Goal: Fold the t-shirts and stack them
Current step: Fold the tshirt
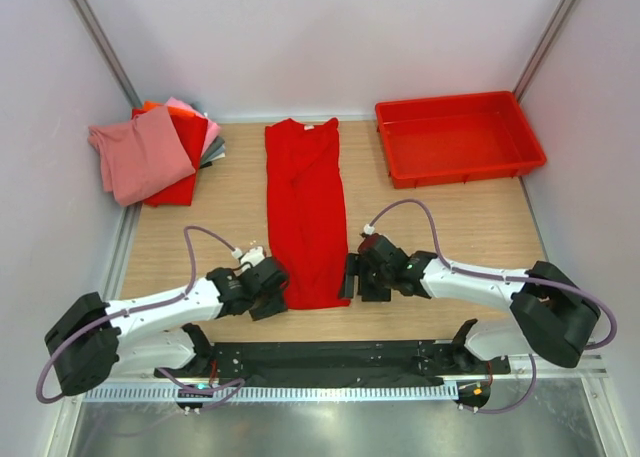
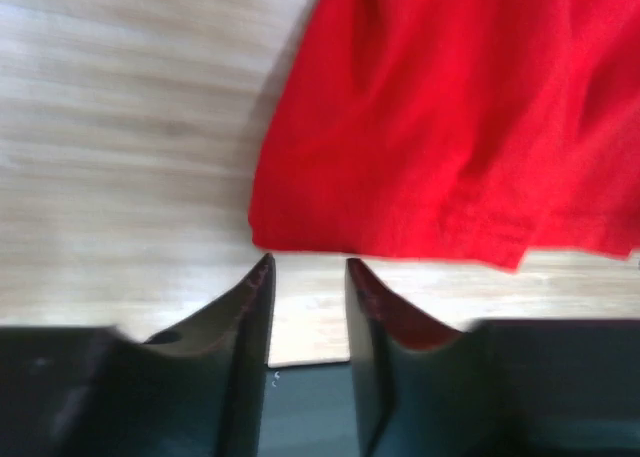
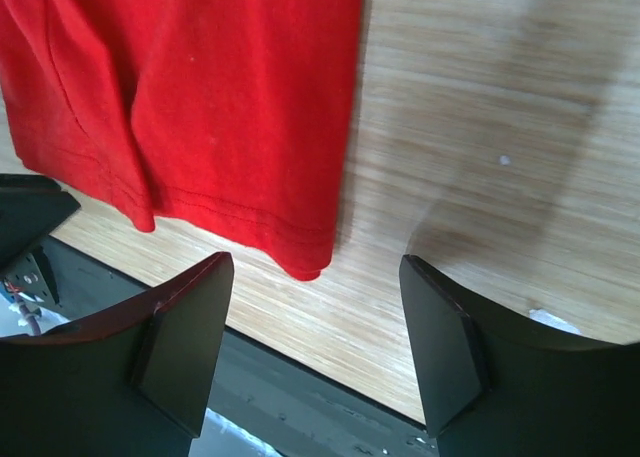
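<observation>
A bright red t-shirt (image 1: 305, 207) lies on the wooden table, folded lengthwise into a long strip, collar at the far end. Its hem shows in the left wrist view (image 2: 440, 127) and in the right wrist view (image 3: 200, 107). My left gripper (image 1: 272, 295) sits at the hem's left corner, its jaws a little apart and empty (image 2: 308, 269). My right gripper (image 1: 356, 277) is wide open and empty just off the hem's right corner (image 3: 315, 272). A stack of folded shirts (image 1: 158, 152), dusty pink on top over red, orange and grey, lies at the far left.
A rigid red plastic tray (image 1: 458, 137) stands empty at the far right. White walls close in the table on three sides. The black base rail (image 1: 330, 357) runs along the near edge behind both grippers.
</observation>
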